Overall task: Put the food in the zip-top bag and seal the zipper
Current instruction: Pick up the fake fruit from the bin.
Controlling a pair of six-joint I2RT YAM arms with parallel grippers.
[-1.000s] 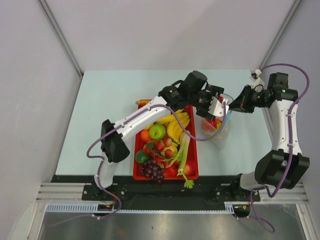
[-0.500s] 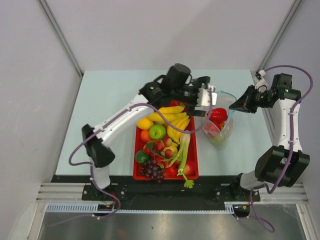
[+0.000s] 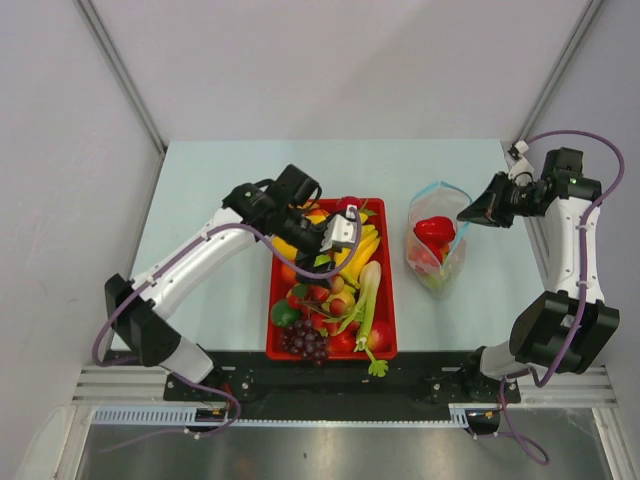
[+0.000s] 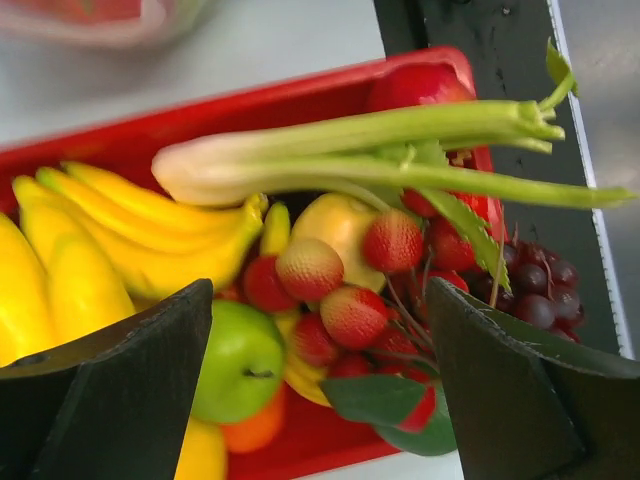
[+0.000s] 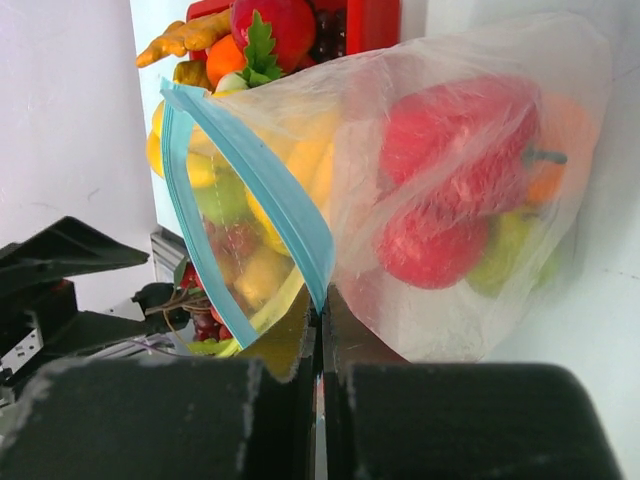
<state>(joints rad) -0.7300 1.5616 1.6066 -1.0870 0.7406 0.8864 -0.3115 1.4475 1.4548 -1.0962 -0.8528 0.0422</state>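
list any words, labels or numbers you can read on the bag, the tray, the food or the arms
No readable text in any view.
bag and its zipper strip: plain, no print.
red tray and toy food: no labels or stickers.
left arm and right arm: no marking large enough to read.

Top view looks down over the whole desk point(image 3: 220, 180); wrist views sit close — left above the red tray point(image 4: 300, 95), right facing the zip-top bag point(image 5: 430, 200) — only the tray seen from overhead.
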